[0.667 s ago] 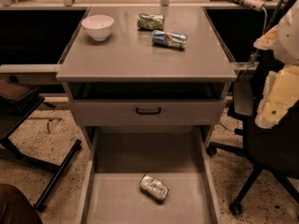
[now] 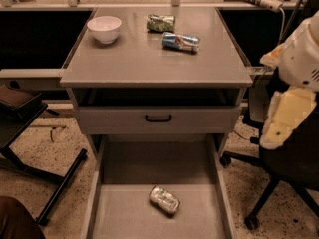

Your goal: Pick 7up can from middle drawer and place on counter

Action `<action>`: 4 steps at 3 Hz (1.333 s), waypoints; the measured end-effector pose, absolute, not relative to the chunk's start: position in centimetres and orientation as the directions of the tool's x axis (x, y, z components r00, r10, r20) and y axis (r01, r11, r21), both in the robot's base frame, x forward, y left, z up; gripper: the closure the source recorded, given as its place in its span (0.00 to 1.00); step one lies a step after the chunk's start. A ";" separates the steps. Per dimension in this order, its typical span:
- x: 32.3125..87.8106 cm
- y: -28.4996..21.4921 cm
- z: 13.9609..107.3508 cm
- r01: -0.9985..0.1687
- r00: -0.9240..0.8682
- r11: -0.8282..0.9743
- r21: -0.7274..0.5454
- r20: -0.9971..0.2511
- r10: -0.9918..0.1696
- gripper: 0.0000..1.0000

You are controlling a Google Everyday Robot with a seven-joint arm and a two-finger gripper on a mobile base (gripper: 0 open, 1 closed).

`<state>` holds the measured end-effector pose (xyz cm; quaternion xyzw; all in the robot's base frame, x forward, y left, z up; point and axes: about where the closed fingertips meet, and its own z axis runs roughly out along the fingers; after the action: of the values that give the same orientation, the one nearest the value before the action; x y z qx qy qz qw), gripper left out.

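Observation:
The 7up can [image 2: 164, 199], silvery-white with green markings, lies on its side on the floor of the open middle drawer [image 2: 124, 218], near the middle. The counter [image 2: 149, 59] is the grey cabinet top above it. My gripper [image 2: 273, 139] hangs at the right edge of the camera view at the end of the white and cream arm. It is beside the cabinet, level with the closed drawer front, well above and to the right of the can, and it touches nothing.
On the counter stand a white bowl [image 2: 104, 28], a dark green mottled can [image 2: 161, 23] and a blue, red and silver can [image 2: 180, 42]. A closed drawer front with a black handle [image 2: 158, 118] sits above the open drawer. A black chair base [image 2: 264, 203] stands right, a dark stand [image 2: 30, 133] left.
The arm at the right has dropped slightly. The can, the drawer and the things on the counter have not moved.

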<state>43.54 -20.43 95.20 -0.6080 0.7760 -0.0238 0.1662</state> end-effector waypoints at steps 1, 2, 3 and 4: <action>42.4 -18.2 90.3 -0.940 -0.190 0.254 -0.226 -0.270 -0.944 0.00; 40.6 -17.0 80.2 -0.953 -0.241 0.283 -0.108 -0.298 -0.924 0.00; 40.6 -17.0 80.2 -0.953 -0.241 0.284 -0.108 -0.298 -0.924 0.00; 41.0 -16.5 78.8 -0.943 -0.265 0.314 -0.106 -0.326 -0.907 0.00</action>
<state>41.01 -16.52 78.79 -0.5831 0.7936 0.0543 0.1652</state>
